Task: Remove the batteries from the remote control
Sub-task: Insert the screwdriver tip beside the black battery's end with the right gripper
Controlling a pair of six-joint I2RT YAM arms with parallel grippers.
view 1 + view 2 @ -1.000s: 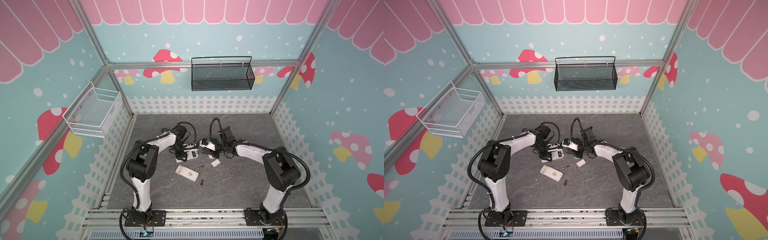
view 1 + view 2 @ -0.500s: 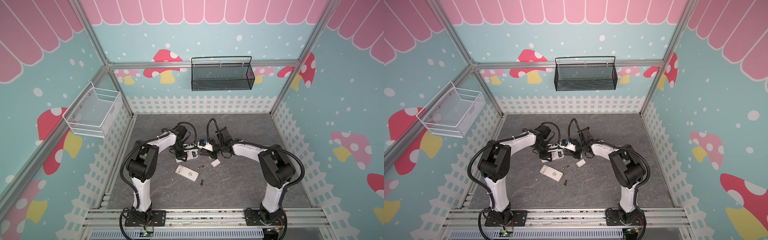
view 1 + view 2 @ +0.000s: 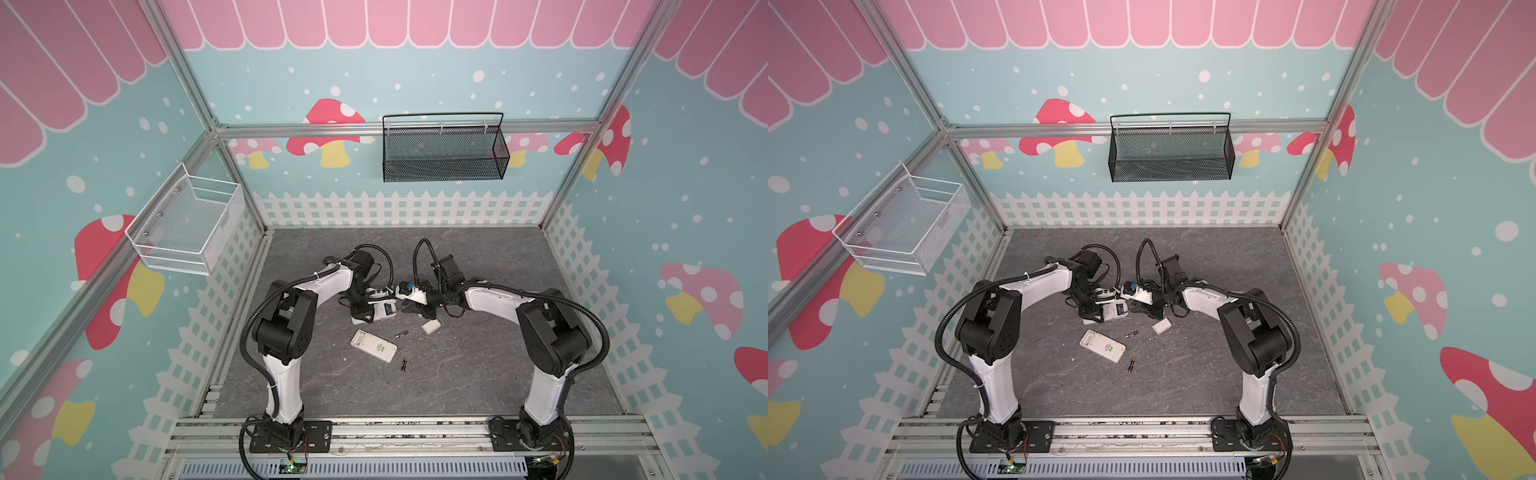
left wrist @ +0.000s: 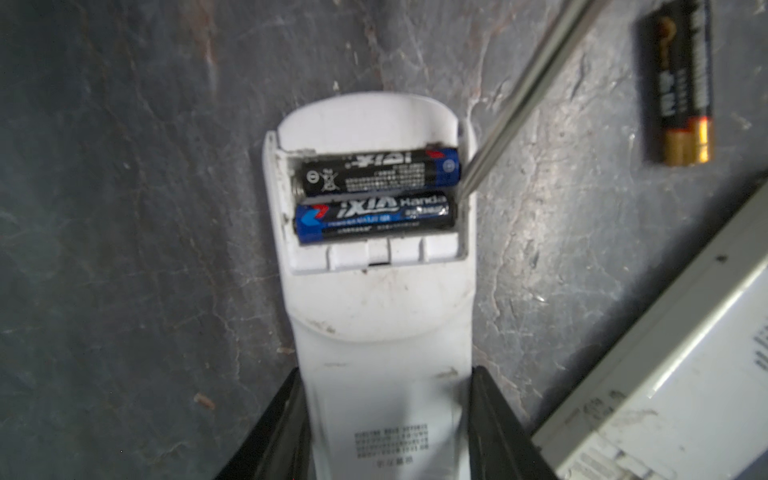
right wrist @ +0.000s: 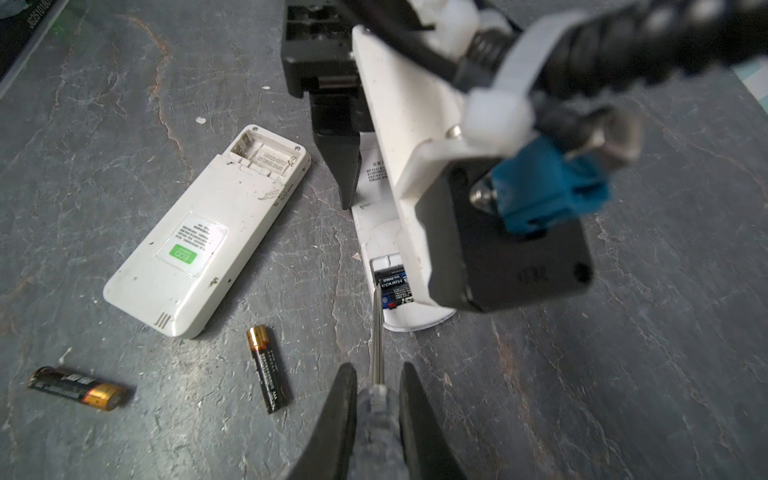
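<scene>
though parallel, batteries [image 4: 374, 216] crosswise in remote [image 4: 382, 332], ends opposite

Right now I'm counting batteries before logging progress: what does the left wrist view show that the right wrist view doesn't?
Only left wrist: both blue-marked batteries in full, side by side in the open bay of the held remote. Only right wrist: a second gold-ended battery, the empty bay of the other remote, and the right pincer shut on the screwdriver. Both: the screwdriver shaft at the bay's edge and one loose gold-ended battery.
</scene>
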